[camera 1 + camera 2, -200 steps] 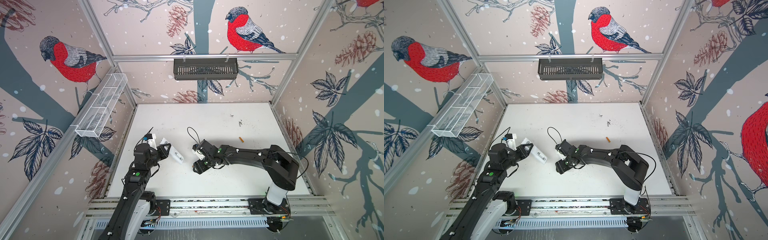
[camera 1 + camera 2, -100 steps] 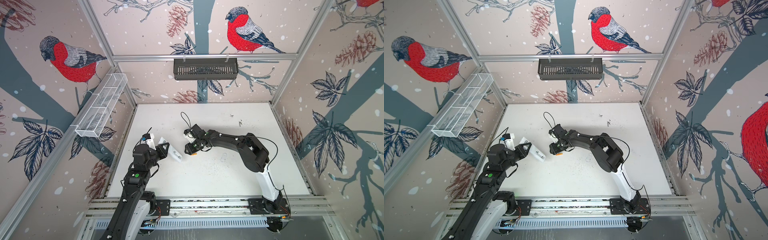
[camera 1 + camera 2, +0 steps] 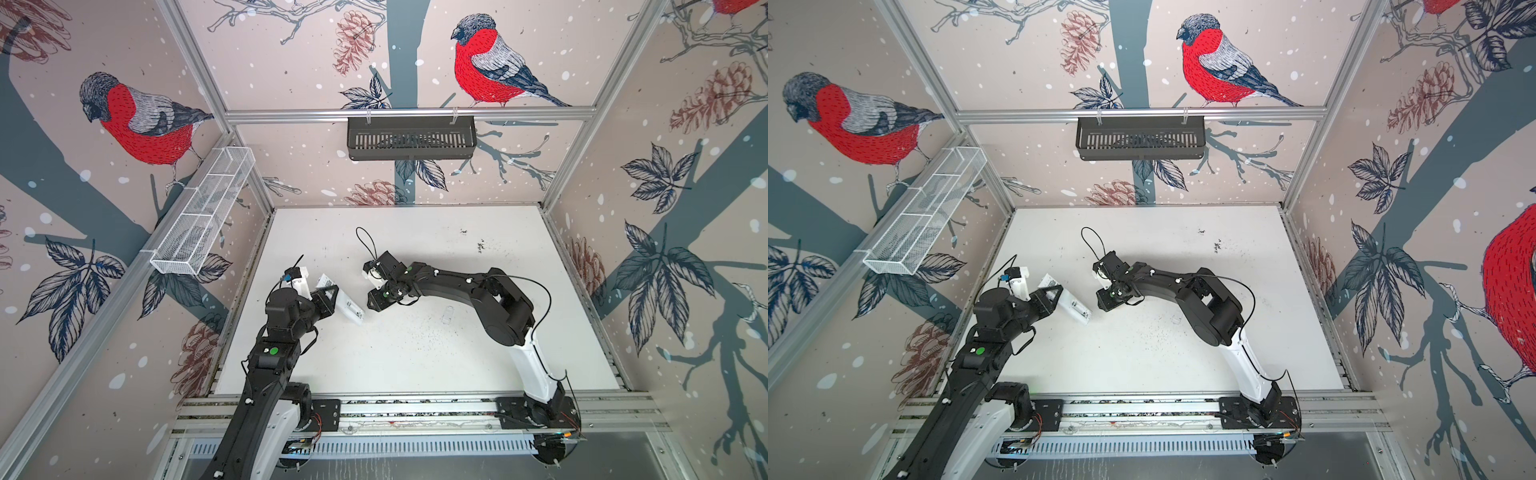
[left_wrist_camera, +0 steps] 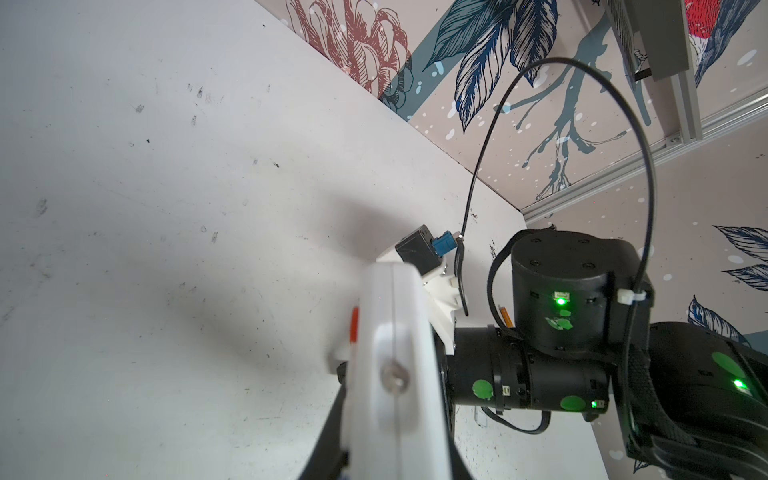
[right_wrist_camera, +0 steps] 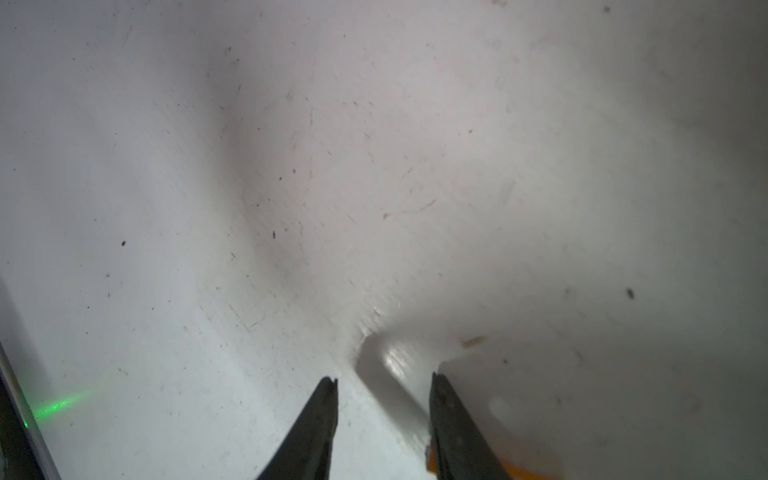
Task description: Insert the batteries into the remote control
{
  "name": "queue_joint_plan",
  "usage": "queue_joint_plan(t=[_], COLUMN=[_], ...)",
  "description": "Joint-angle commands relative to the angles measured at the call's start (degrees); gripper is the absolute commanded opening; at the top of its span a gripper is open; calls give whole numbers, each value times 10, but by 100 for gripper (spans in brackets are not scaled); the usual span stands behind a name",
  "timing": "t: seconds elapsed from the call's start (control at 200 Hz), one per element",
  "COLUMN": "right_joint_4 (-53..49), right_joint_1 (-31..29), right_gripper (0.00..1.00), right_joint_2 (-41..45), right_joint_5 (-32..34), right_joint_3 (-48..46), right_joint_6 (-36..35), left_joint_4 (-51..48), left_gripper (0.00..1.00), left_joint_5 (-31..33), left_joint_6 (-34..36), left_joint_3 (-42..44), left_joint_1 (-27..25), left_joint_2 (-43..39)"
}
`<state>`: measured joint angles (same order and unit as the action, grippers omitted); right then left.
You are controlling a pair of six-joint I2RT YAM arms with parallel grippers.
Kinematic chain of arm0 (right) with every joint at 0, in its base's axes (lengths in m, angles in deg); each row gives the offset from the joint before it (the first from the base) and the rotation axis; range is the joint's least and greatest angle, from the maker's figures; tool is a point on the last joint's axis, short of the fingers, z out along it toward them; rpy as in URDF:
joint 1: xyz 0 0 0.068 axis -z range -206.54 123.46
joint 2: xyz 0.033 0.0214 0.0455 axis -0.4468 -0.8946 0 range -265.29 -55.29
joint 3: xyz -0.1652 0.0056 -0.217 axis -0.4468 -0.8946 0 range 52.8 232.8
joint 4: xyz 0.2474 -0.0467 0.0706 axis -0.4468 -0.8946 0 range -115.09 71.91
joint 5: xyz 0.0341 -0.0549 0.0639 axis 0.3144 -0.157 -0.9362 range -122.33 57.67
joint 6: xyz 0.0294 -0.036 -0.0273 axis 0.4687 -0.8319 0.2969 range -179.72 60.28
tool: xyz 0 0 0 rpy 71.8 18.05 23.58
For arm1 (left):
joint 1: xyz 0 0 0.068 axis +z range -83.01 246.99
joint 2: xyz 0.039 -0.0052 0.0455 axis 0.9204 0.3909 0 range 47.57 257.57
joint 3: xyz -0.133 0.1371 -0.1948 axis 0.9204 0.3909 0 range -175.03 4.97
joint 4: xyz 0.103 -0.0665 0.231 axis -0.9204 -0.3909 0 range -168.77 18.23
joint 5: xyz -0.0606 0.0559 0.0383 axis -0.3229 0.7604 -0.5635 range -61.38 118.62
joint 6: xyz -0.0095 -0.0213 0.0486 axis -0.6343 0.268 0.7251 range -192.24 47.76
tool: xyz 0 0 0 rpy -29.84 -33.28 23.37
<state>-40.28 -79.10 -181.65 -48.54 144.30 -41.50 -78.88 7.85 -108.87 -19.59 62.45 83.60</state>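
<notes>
My left gripper [image 3: 329,300] clamps slim white plastic remote control [image 3: 352,311]. Right gripper [image 5: 382,380]: hold on orange-gold cylindrical battery [image 5: 519,473] unclear, poss. drop.

No legible text — perhaps too blurred.

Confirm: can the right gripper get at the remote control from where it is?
Probably yes. The left gripper holds the remote control with its free end toward the right gripper, close by; both top views show nothing between them.
</notes>
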Motion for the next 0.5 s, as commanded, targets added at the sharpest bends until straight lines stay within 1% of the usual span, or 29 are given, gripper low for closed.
queue_joint_plan(t=[0.0,0.165,0.265,0.365,0.465,0.495], right_joint_4=[-94,-73,-28,6,10,10], right_joint_1=[-3,1,2,2,5,7], right_gripper=[40,40,42,44,49,52], right_joint_2=[15,88,176,261,331,350], right_joint_5=[19,15,5,14,67,80], right_joint_3=[-28,-127,-208,-291,-375,-400], right_joint_6=[-13,-25,-12,34,97,116], left_joint_4=[3,4,7,8,12,14], left_gripper=[0,0,0,0,0,0], left_joint_5=[1,2,2,2,0,-2], left_joint_6=[7,7,6,7,6,6], left_joint_3=[-4,-3,-1,-1,0,1], left_joint_1=[1,2,2,3,2,3], left_joint_2=[1,1,2,4,8,10])
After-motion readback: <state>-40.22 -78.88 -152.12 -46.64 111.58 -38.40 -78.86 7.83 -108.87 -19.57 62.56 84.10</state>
